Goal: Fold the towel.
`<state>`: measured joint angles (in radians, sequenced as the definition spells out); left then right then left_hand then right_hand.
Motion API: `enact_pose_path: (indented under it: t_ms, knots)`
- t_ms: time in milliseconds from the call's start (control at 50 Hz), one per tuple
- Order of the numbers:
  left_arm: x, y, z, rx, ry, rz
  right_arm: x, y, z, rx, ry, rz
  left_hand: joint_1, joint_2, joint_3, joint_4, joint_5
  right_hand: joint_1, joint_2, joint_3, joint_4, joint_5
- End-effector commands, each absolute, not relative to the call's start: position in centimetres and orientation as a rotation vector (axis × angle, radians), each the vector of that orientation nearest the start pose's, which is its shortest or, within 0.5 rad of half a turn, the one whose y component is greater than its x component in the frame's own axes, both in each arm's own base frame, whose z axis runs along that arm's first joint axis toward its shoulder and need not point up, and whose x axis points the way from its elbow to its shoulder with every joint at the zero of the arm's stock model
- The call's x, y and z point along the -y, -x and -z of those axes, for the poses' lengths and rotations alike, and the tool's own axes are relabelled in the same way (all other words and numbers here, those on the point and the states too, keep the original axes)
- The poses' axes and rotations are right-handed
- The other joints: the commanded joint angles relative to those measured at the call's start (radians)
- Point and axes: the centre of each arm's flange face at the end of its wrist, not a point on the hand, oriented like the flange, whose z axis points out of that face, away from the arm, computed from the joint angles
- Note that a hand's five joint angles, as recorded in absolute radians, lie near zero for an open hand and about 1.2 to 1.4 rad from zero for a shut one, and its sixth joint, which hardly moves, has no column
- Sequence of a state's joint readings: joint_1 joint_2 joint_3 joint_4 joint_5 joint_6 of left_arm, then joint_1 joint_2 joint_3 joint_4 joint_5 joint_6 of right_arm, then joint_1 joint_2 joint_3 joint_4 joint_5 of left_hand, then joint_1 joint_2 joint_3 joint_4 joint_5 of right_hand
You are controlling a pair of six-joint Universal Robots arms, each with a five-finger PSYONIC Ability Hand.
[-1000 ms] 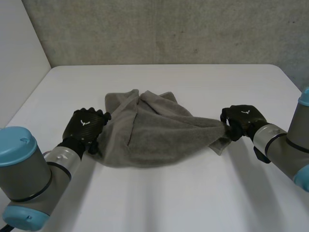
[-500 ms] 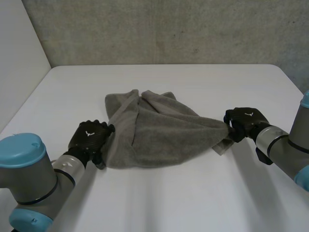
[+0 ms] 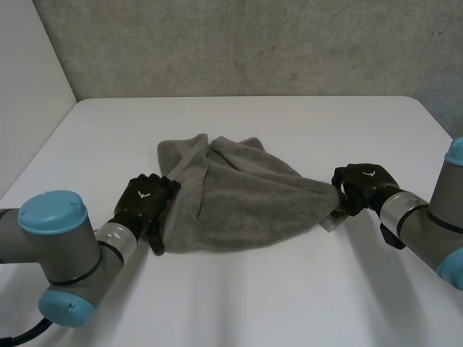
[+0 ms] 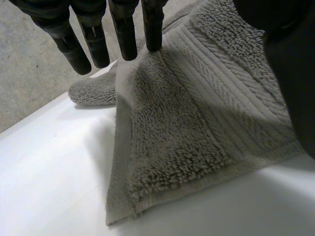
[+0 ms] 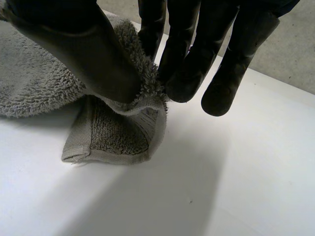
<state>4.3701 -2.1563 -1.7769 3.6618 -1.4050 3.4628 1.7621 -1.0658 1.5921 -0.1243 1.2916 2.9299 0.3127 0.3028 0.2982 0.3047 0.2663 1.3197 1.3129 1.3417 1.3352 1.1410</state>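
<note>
One grey towel (image 3: 239, 201) lies rumpled on the white table (image 3: 289, 123), stretched between the two hands. The left hand (image 3: 147, 204) rests at the towel's near left edge with its palm over the cloth. In the left wrist view its fingers (image 4: 123, 34) are straight and spread, grasping nothing. One fingertip touches a ridge of the towel (image 4: 197, 123), while the others hang just above the cloth and the table beside it. Under that palm a doubled corner of the towel lies flat on the table, its woven band running up toward the fingertips. The right hand (image 3: 364, 185) is at the towel's opposite end and grasps it. In the right wrist view the thumb (image 5: 83, 54) presses a raised fold of the towel (image 5: 118, 137) against the fingers (image 5: 187, 64), so the edge is pinched and lifted a little. Just below the pinch a small corner of the cloth is tucked under itself and rests on the table, and bare table lies beyond the fingertips.
</note>
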Motion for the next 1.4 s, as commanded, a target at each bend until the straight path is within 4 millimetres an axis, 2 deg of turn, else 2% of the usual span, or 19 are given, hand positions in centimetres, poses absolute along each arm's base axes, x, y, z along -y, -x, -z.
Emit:
enact_pose_path:
  t_ms: [20,260,360,400,420,460,560,660,700,720,740,760,800,860,920,1020,1060,1260,1400]
  knots:
    - [28.6,25.8,-9.8,-2.402,-1.005,2.006,31.4,-22.0,-14.5,-2.332,0.711,1.610,-0.064,-0.054,-0.049,-0.056,-0.192,0.077,0.083,0.055,0.061,0.081]
    - [29.2,25.9,-10.9,-2.374,-0.976,2.056,31.4,-22.0,-14.5,-2.336,0.710,1.610,0.027,0.037,0.042,0.035,-0.101,0.077,0.083,0.055,0.061,0.081]
    - [29.0,25.8,-11.2,-2.371,-0.973,2.065,31.3,-21.9,-14.4,-2.339,0.710,1.604,0.168,0.178,0.182,0.176,0.040,0.077,0.083,0.055,0.061,0.081]
    - [28.9,25.9,-11.2,-2.375,-0.985,2.065,31.3,-21.9,-14.4,-2.339,0.712,1.605,0.445,0.455,0.460,0.453,0.317,0.077,0.083,0.055,0.061,0.081]
    - [28.9,25.9,-11.2,-2.375,-0.985,2.065,31.3,-21.9,-14.4,-2.339,0.712,1.605,0.447,0.457,0.461,0.455,0.319,0.077,0.083,0.055,0.061,0.081]
    - [28.7,26.0,-11.0,-2.385,-0.990,2.060,31.3,-21.9,-14.4,-2.339,0.714,1.605,0.774,0.784,0.789,0.782,0.646,0.077,0.083,0.055,0.061,0.081]
    - [28.4,26.2,-11.0,-2.399,-0.993,2.059,31.2,-21.9,-14.3,-2.341,0.716,1.604,1.001,1.011,1.016,1.009,0.873,0.077,0.083,0.055,0.061,0.081]
    - [28.2,26.1,-11.0,-2.401,-0.995,2.055,31.2,-21.9,-14.3,-2.341,0.718,1.605,0.925,0.935,0.940,0.933,0.797,0.077,0.083,0.055,0.061,0.081]
    - [28.2,25.8,-11.7,-2.385,-0.988,2.062,31.2,-21.9,-14.3,-2.342,0.718,1.603,0.482,0.492,0.496,0.490,0.354,0.077,0.083,0.055,0.061,0.081]
    - [28.2,25.8,-11.7,-2.385,-0.988,2.062,31.2,-21.9,-14.3,-2.342,0.718,1.603,0.479,0.489,0.494,0.487,0.351,0.077,0.083,0.055,0.061,0.081]
    - [28.2,25.7,-12.3,-2.374,-0.983,2.069,31.2,-21.9,-14.3,-2.341,0.718,1.605,0.264,0.274,0.279,0.272,0.136,0.077,0.083,0.055,0.061,0.081]
    - [28.2,25.6,-12.3,-2.374,-0.983,2.069,31.2,-21.9,-14.3,-2.341,0.718,1.605,0.262,0.272,0.276,0.270,0.134,0.077,0.083,0.055,0.061,0.081]
    - [27.3,25.1,-12.8,-2.390,-0.987,2.039,31.2,-21.9,-14.3,-2.341,0.717,1.603,0.037,0.047,0.051,0.045,-0.091,0.077,0.083,0.055,0.061,0.081]
    - [26.8,24.1,-12.9,-2.397,-0.988,1.975,31.2,-21.8,-14.3,-2.344,0.715,1.604,-0.067,-0.057,-0.052,-0.059,-0.195,0.077,0.083,0.055,0.061,0.081]
    - [27.1,23.3,-13.0,-2.377,-0.985,1.951,31.2,-21.8,-14.3,-2.344,0.715,1.604,-0.076,-0.066,-0.061,-0.068,-0.204,0.077,0.083,0.055,0.061,0.081]
    - [29.1,20.5,-12.6,-2.295,-0.967,1.858,31.2,-21.9,-14.3,-2.343,0.717,1.603,-0.088,-0.078,-0.073,-0.080,-0.216,0.077,0.083,0.055,0.061,0.081]
    - [29.5,20.3,-12.6,-2.276,-0.974,1.848,31.1,-21.9,-14.3,-2.342,0.719,1.600,-0.079,-0.069,-0.064,-0.071,-0.207,0.077,0.083,0.055,0.061,0.081]
    - [31.2,20.7,-12.0,-2.281,-0.976,1.841,31.0,-21.9,-14.1,-2.346,0.719,1.592,-0.035,-0.025,-0.020,-0.027,-0.163,0.077,0.083,0.055,0.061,0.081]
    - [31.6,21.1,-11.2,-2.448,-0.975,1.744,31.0,-21.9,-14.0,-2.348,0.721,1.589,0.044,0.054,0.059,0.052,-0.084,0.077,0.083,0.055,0.061,0.081]
